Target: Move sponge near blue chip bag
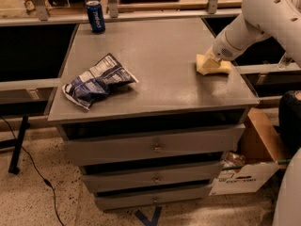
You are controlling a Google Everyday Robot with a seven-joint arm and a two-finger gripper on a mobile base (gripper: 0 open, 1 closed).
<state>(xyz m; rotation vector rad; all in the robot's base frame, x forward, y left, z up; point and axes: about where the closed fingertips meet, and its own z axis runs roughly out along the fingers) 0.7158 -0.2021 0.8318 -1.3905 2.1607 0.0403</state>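
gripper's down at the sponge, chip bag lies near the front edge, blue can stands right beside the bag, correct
No. The camera view shows the blue can standing at the table's far corner, well apart from the blue chip bag. The rest holds: the gripper is down at the sponge and the bag lies near the front edge.

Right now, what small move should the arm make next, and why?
Probably slide the pale yellow wavy sponge toward the crumpled blue-and-white foil chip bag: the gripper is down on the sponge at the right of the grey cabinet top, the bag well apart at front left.
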